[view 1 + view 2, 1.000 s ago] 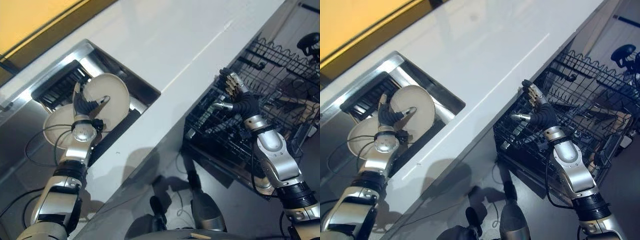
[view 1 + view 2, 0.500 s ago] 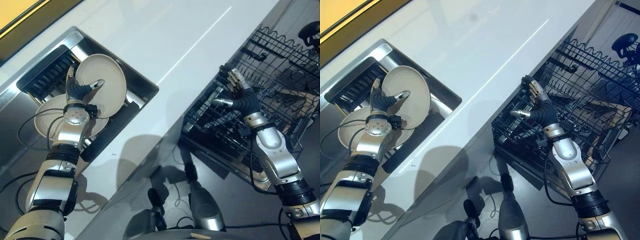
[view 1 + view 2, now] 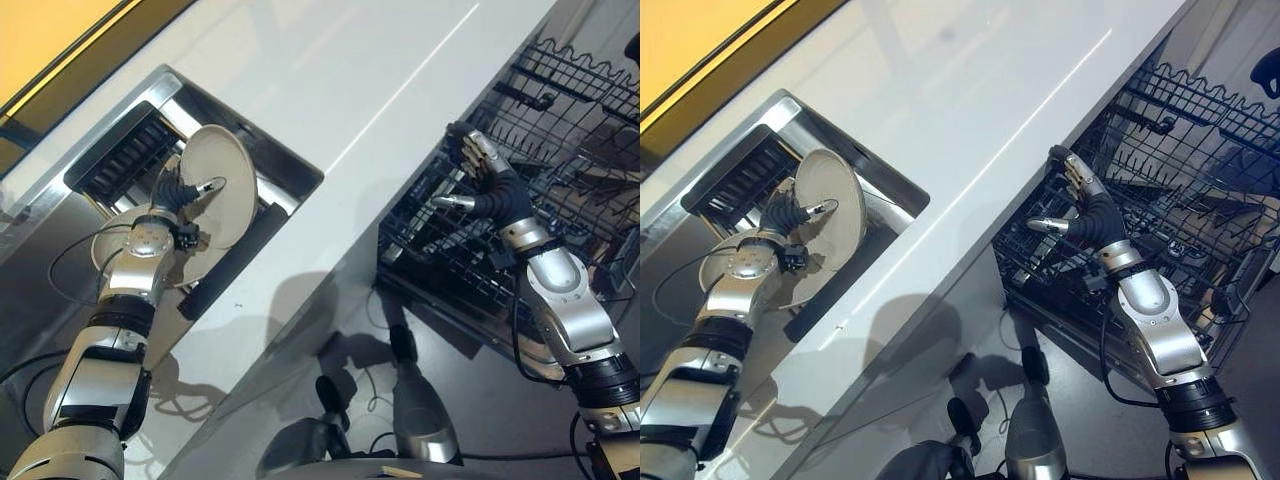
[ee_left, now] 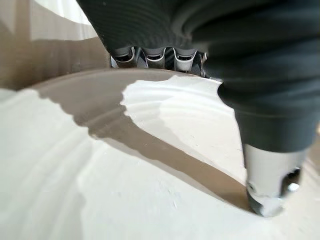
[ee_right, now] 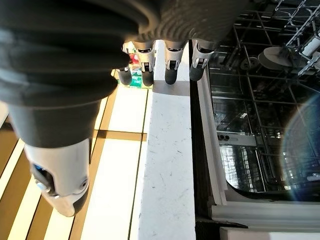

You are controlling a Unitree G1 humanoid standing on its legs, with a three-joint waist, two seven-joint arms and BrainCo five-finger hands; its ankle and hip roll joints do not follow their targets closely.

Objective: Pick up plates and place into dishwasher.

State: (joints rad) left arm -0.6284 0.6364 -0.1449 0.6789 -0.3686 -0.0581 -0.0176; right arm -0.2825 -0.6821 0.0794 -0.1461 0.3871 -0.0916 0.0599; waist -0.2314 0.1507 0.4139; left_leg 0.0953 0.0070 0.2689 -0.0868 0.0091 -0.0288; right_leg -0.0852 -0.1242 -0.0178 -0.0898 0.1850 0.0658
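plate point(image 3: 219, 181) now tilted steeper

Kitchen: white countertop point(image 3: 330, 70), steel sink point(image 3: 150, 100), dishwasher rack point(image 3: 560, 160).

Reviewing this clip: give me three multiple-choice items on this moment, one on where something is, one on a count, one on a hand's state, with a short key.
1. Where is the plate that the left hand holds?
A. over the sink
B. in the dishwasher rack
C. flat on the counter

2. How many plates show at the sink?
A. one
B. two
C. four

3. What state is the right hand in?
A. shut on a plate
B. shut on a rack wire
C. open, holding nothing

Key: 1 A, the tilted plate sits above the basin in the left hand's pinch. 2 B, the second plate lies low in the sink beneath the held one. 3 C, its fingers are spread above the dishwasher rack.
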